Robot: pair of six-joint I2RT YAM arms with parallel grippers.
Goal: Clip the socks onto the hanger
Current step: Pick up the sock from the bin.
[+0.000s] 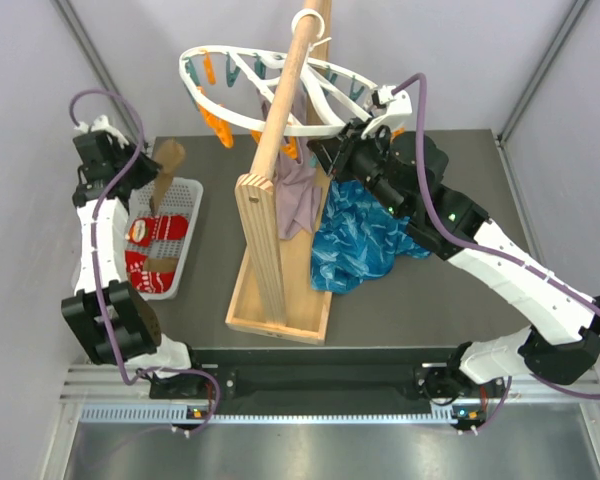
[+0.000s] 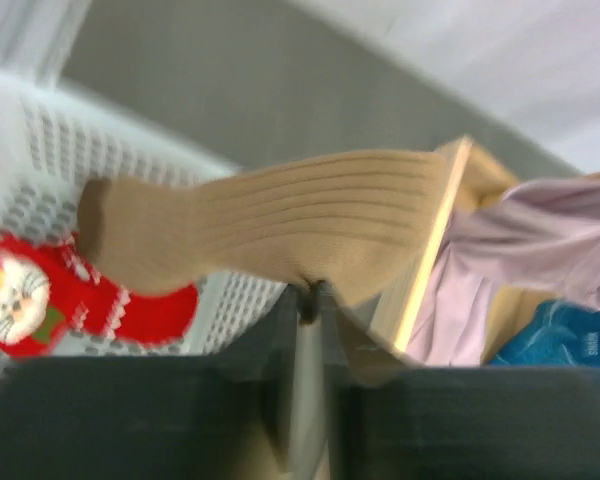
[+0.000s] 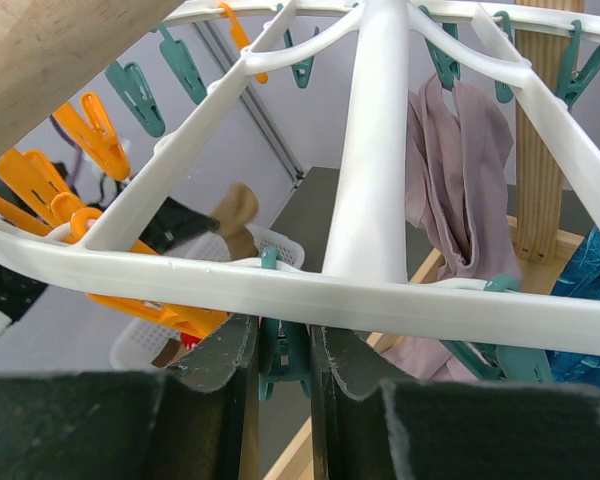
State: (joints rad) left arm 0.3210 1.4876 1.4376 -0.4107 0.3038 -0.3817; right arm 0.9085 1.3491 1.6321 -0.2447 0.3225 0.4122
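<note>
My left gripper (image 2: 310,298) is shut on the edge of a ribbed tan sock (image 2: 280,225). It holds this sock (image 1: 166,172) up above the white mesh basket (image 1: 192,192). Red socks (image 1: 156,234) with a white pattern lie in the basket (image 2: 70,150). The white oval hanger (image 1: 212,48) hangs high from the wooden pole, with orange and teal pegs under it. My right gripper (image 3: 285,355) reaches under the hanger's rim (image 3: 400,305) and is shut on a teal peg (image 3: 283,350). A mauve cloth (image 3: 460,170) hangs from the hanger (image 1: 298,195).
A wooden pole stand (image 1: 270,235) rises from a tray-like base in the middle of the dark table. A crumpled blue cloth (image 1: 365,238) lies to its right, under my right arm. Grey walls close in on both sides.
</note>
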